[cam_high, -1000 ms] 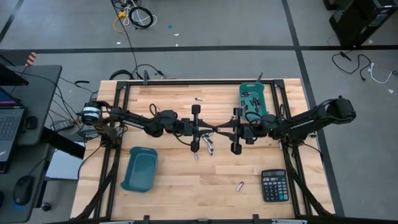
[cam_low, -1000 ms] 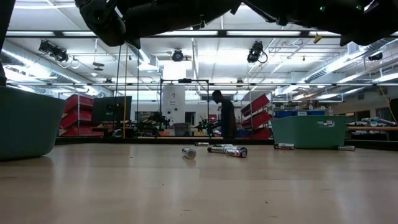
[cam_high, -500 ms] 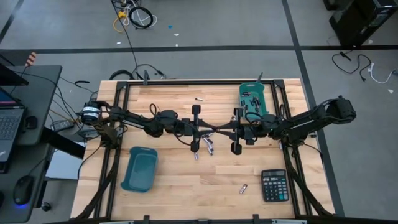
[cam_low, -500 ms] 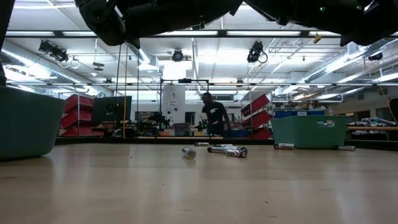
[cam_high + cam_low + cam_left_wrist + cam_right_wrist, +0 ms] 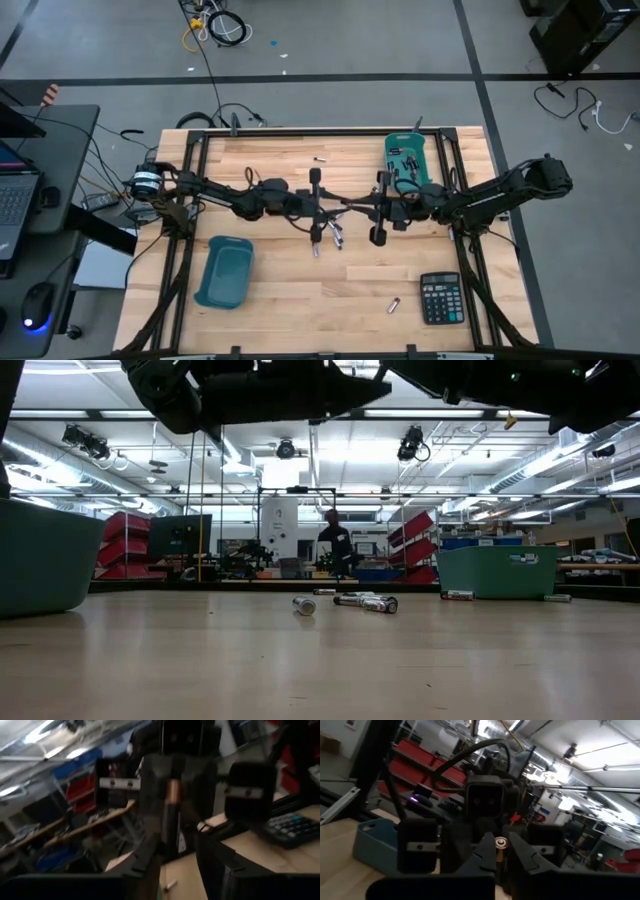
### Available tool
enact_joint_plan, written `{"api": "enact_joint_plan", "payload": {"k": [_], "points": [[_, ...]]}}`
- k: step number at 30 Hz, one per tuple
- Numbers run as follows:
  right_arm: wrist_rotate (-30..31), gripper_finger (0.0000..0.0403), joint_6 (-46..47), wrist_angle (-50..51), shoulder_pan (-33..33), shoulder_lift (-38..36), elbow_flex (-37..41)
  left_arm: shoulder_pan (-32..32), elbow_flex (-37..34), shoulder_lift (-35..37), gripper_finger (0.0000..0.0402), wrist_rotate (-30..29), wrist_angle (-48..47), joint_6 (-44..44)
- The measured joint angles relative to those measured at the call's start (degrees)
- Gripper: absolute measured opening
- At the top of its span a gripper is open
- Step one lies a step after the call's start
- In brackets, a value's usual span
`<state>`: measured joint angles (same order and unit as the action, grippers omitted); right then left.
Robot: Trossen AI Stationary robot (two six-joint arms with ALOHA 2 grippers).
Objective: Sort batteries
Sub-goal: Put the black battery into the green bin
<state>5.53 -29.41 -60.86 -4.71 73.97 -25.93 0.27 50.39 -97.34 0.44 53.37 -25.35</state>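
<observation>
Batteries (image 5: 327,238) loose at table (image 5: 290,300) centre beneath the two meeting grippers, one bin (image 5: 226,271) front-left, second bin (image 5: 407,160) back-right holding batteries, calculator (image 5: 440,297) front-right, single battery (image 5: 393,304) just left of calculator.

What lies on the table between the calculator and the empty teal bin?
In the high view, one small battery lies just beside the calculator; the remaining wood up to the empty teal bin is bare.
</observation>
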Motion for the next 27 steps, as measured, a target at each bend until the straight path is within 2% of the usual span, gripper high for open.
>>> {"api": "enact_joint_plan", "payload": {"k": [6, 13, 19, 23, 27], "points": [[1.7, 0.0012, 1.7, 0.4, 0.0, -0.2, 0.0, 0.0, 0.0, 0.0, 0.0151, -2.5, -3.5, 0.3], [5.9, 0.0012, 1.9, -0.1, 0.0, -0.6, 0.0, 0.0, 0.0, 0.0, 0.0153, -9.5, -8.0, 0.5], [17.0, 0.0012, 2.7, 0.6, 0.0, -1.7, 0.0, 0.0, 0.0, 0.0, 0.0153, -18.3, -11.3, 0.5], [24.8, 0.0012, 2.7, 1.2, 0.0, -1.7, 0.0, 0.0, 0.0, 0.0, 0.0153, -20.3, -11.9, 0.6], [42.3, 0.0012, 1.8, 3.7, 0.0, -2.6, 0.0, 0.0, 0.0, 0.0, 0.0153, -22.8, -13.0, 0.6]]}}
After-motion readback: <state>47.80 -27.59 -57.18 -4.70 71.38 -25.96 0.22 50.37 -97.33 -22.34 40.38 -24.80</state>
